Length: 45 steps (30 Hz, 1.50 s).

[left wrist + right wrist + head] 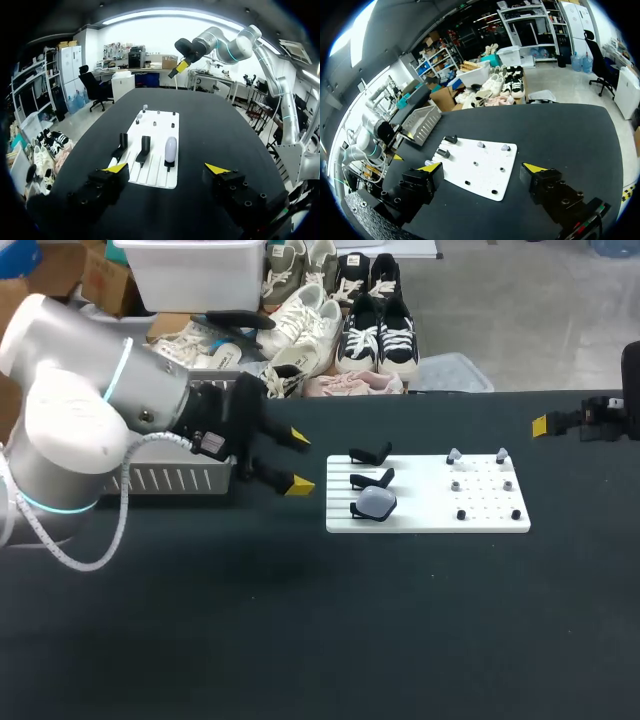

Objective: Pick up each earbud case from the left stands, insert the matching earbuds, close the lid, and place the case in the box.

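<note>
- The left gripper is spread wide and empty, just off the stand end of the white board.
- The right gripper is also spread and empty, well off the board's opposite end.
- A pale earbud case sits on the end stand of the board's row. The two black stands beside it are bare.
- A grey box rests on the tabletop, past the left gripper from the board.
</note>
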Each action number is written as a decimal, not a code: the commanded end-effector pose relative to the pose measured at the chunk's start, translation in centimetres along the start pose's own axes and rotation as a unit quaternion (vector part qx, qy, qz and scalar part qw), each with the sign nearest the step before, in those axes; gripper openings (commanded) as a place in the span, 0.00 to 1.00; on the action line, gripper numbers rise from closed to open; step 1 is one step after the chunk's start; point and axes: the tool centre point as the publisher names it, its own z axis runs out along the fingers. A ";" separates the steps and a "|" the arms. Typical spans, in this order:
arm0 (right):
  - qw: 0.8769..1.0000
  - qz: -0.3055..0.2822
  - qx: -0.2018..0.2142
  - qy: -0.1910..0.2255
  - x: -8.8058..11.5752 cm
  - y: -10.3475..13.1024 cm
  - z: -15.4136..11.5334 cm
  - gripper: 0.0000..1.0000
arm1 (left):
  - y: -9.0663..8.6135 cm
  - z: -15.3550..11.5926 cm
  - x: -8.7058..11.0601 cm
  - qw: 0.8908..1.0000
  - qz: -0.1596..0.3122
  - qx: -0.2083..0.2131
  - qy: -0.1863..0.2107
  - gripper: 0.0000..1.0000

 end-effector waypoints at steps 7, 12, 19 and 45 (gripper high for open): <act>1.000 0.000 -0.001 0.001 -0.1 -0.1 0.0 1.00 | 0.2 3.5 0.4 1.000 0.011 0.021 -0.008 1.00; 1.000 0.000 -0.001 0.001 -0.1 -0.1 0.0 1.00 | -0.2 4.6 0.6 1.000 0.013 0.023 -0.016 1.00; 1.000 0.000 -0.001 0.001 -0.1 -0.1 0.0 1.00 | -0.1 5.8 0.9 0.999 0.013 0.020 -0.024 1.00; 1.000 0.000 -0.001 0.001 -0.1 -0.1 0.0 1.00 | 0.1 8.7 0.9 0.999 0.021 0.029 -0.039 0.66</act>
